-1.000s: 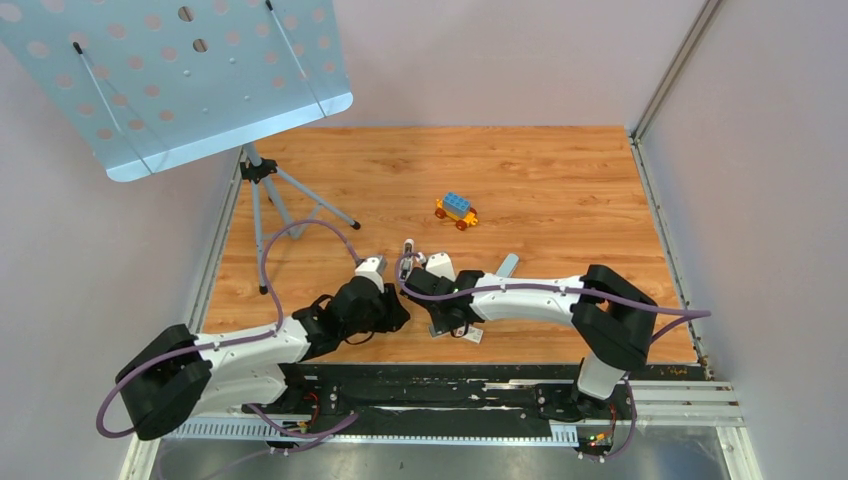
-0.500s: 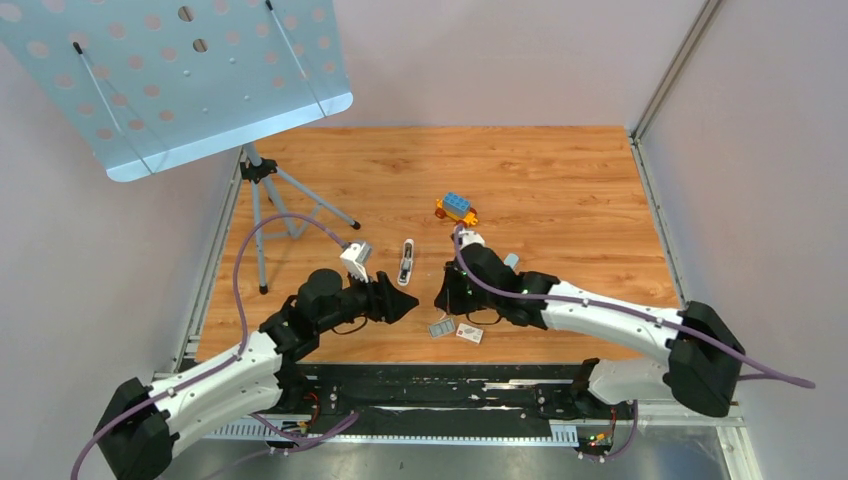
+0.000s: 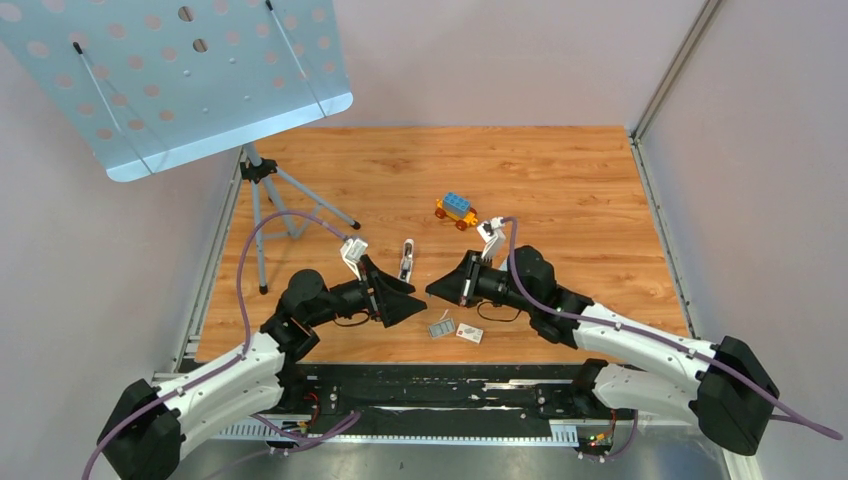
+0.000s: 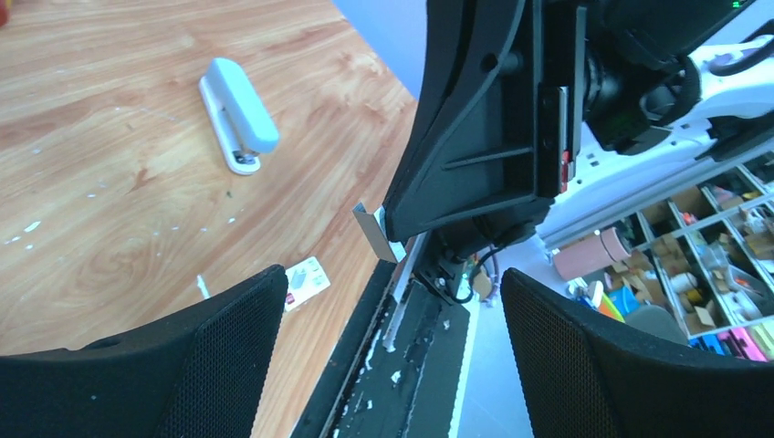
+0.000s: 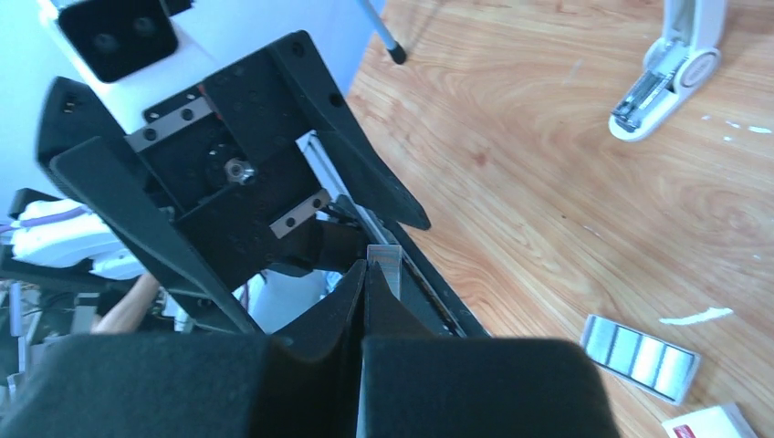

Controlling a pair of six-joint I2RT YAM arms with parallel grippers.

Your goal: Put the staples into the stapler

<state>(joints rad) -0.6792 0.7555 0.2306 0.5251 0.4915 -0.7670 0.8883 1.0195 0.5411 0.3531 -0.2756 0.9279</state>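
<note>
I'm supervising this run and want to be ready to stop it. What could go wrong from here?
1. The right gripper pinches a staple strip with just its fingertips, so the strip may slip or snap.
2. The open left gripper sits close opposite, and the two might bump.
3. The stapler lies unheld and could slide.

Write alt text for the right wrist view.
The shut right hand pinches a short grey staple strip at its tip, facing the open left hand close ahead. On the wooden table lie an opened white stapler, upper right, and more staples beside a white box, lower right.
</note>
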